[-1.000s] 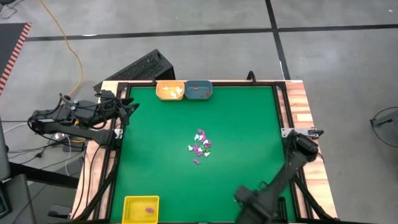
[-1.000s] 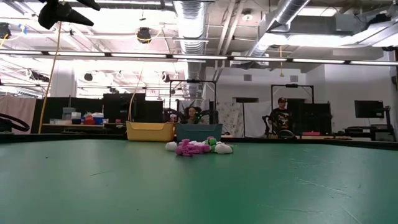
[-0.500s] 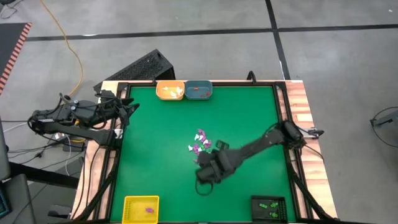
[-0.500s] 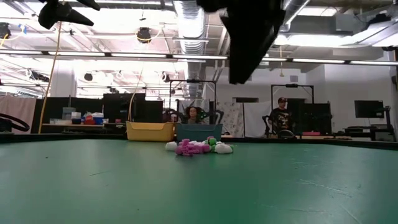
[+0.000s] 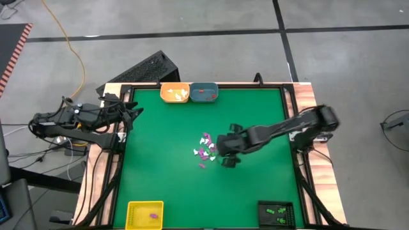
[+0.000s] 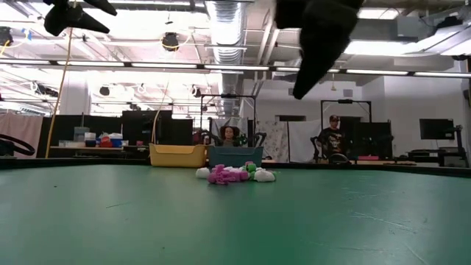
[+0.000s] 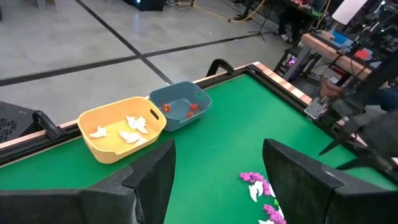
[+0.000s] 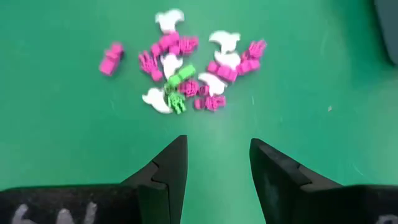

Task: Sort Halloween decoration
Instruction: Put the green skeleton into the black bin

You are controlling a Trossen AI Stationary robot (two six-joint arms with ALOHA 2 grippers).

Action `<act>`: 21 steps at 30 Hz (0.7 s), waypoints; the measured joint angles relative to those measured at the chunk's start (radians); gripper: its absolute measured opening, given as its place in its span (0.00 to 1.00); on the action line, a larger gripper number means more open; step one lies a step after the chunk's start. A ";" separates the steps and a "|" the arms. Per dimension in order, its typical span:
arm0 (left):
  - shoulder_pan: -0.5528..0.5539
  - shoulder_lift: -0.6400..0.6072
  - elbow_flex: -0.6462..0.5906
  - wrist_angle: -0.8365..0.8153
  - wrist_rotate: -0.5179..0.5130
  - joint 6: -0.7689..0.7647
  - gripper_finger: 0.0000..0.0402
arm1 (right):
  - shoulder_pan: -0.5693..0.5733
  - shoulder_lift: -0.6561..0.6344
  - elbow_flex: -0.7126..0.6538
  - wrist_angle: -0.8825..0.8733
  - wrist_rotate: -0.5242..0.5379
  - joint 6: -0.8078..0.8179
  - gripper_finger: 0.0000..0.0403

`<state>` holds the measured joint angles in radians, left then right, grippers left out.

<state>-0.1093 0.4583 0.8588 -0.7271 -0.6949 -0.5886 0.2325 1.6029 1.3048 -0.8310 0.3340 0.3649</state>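
Right gripper [image 5: 225,153] hangs over the middle of the table [image 5: 166,128], just beside the heap of trinkets [image 5: 205,151]; jaws parted with a clear gap, holding nothing. Pink, white and green pieces lie bunched together, one pink piece [image 8: 111,60] slightly apart. Left gripper [image 5: 131,115] waits at the table's left edge, jaws spread, empty.
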 joint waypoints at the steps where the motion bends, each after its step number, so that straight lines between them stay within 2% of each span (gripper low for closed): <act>1: 0.000 0.000 0.000 -0.001 0.000 0.000 0.58 | -0.001 -0.046 -0.063 0.062 0.001 0.000 0.42; 4: 0.000 0.000 0.000 -0.001 -0.019 0.000 0.58 | -0.011 -0.126 -0.217 0.251 0.001 0.000 0.42; 8: 0.000 0.000 0.000 -0.001 -0.050 -0.001 0.58 | -0.014 -0.131 -0.313 0.403 0.002 -0.034 0.42; 11: 0.000 0.000 0.000 -0.001 -0.053 -0.001 0.58 | -0.013 -0.078 -0.318 0.436 -0.001 -0.083 0.42; 17: 0.000 0.000 0.000 -0.001 -0.053 -0.011 0.58 | -0.017 0.047 -0.316 0.533 -0.072 -0.179 0.42; 21: 0.000 0.000 0.000 -0.002 -0.053 -0.027 0.58 | -0.028 0.115 -0.293 0.525 -0.079 -0.192 0.42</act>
<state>-0.1096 0.4581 0.8585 -0.7287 -0.7483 -0.6156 0.2043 1.7179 1.0120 -0.3055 0.2553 0.1729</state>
